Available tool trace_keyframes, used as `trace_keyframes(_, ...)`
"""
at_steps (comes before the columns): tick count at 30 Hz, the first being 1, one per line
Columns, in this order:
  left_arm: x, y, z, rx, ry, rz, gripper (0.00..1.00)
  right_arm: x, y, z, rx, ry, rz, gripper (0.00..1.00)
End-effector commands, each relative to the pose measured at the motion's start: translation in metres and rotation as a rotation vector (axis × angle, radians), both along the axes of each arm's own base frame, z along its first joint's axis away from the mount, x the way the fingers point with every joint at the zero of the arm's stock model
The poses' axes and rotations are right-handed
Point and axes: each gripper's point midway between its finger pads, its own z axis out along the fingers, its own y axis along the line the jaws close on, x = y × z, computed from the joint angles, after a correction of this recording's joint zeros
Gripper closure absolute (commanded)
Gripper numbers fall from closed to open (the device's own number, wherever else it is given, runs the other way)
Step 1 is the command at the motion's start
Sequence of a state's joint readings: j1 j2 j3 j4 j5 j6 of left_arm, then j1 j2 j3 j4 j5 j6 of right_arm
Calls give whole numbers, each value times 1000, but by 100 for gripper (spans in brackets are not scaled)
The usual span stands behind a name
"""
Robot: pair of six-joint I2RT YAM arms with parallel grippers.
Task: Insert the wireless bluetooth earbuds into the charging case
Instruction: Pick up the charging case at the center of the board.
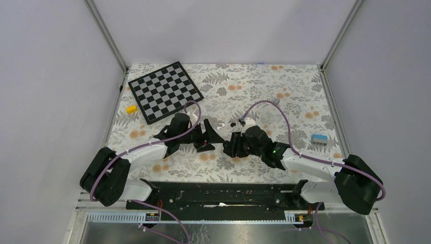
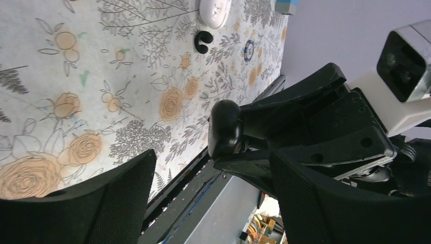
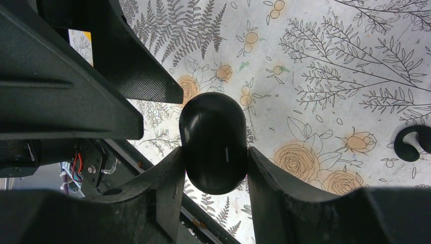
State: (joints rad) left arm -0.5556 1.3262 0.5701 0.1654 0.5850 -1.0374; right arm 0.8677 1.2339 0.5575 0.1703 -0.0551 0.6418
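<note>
Right pincer (image 3: 214, 163): clamped on glossy black oval charging case.
Left pincer (image 2: 212, 168): apart, flanking case.
White rounded piece: on floral counter (image 2: 127, 76), farther off; tiny black earbuds (image 2: 203, 41) just beside.
Risk: handover may drop it.

On your floral-print table (image 1: 244, 86) you have a chessboard (image 1: 165, 91) far left, a yellow block (image 1: 131, 109) just beside it, a blue block (image 1: 319, 138) at right, and (nearer the middle) a small white piece near a black curved piece (image 2: 203, 41).
</note>
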Motion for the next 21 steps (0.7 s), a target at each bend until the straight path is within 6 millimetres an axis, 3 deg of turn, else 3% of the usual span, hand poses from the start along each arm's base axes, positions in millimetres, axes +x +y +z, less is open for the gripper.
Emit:
trace_keyframes(1, 4, -13, 18, -82, -71, -17, 18, 6, 10, 19, 55, -38, 19, 68)
trace_keyframes(4, 0, -20, 21, -117, -73, -30, 20, 5, 12, 18, 48, -29, 35, 68)
trace_keyframes(11, -7, -35, 18, -114, -57, -55, 36, 6, 14, 23, 64, -43, 38, 68)
trace_keyframes(15, -7, -39, 15, -121, -45, -53, 40, 4, 14, 25, 75, -45, 41, 68)
trace_keyframes(21, -8, -42, 6, -113, -18, -59, 55, 3, 11, 24, 85, -52, 32, 68)
